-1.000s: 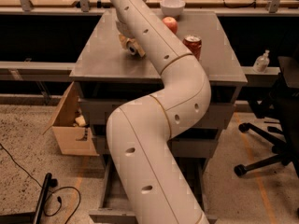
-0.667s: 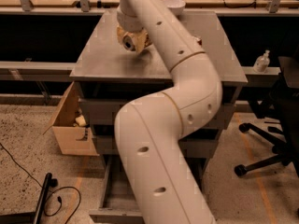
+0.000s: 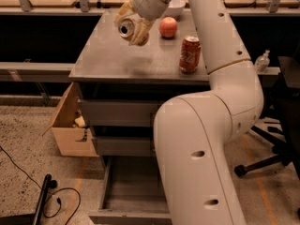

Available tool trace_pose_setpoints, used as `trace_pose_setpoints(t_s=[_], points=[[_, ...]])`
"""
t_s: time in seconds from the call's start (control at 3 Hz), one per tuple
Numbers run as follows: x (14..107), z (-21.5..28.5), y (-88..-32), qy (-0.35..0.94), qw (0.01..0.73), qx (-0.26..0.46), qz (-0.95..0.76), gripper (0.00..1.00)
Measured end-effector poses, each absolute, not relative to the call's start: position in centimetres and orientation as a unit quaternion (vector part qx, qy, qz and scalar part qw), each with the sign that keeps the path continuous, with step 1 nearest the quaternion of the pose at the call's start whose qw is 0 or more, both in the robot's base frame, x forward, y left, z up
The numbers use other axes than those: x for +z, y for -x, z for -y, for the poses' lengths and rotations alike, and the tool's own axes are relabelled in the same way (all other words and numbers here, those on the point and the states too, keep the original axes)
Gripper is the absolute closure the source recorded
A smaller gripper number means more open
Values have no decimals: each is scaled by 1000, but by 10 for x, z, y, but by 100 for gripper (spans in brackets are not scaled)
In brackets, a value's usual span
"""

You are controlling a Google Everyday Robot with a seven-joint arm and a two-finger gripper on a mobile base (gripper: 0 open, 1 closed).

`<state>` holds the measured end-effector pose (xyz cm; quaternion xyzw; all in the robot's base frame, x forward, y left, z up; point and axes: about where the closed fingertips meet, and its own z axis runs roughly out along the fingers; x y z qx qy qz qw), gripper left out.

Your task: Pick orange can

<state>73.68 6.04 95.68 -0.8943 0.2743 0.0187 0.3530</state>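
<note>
The gripper [image 3: 131, 25] is shut on the orange can [image 3: 128, 28] and holds it in the air above the left half of the grey table [image 3: 117, 60]. The can lies tilted, its silver end facing the camera. The pale fingers [image 3: 140, 32] wrap around its sides. The white arm [image 3: 215, 78] rises from the lower right and bends over the table.
A red cola can [image 3: 190, 54] stands upright near the table's front right. A red-orange apple [image 3: 168, 27] and a white bowl [image 3: 171, 6] sit further back. A cardboard box [image 3: 70, 125] stands on the floor at left, an open drawer [image 3: 131, 191] below, an office chair [image 3: 281, 139] at right.
The gripper has lifted the orange can off the table top and brought it up and toward the camera. The arm has swung right, uncovering the cola can and the apple.
</note>
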Motion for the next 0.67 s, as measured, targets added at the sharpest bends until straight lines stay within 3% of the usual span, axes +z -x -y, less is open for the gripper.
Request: trace_pose_setpoints(t_s=[0.67], points=[[967,-78,-736,868,403,53,-284,100]])
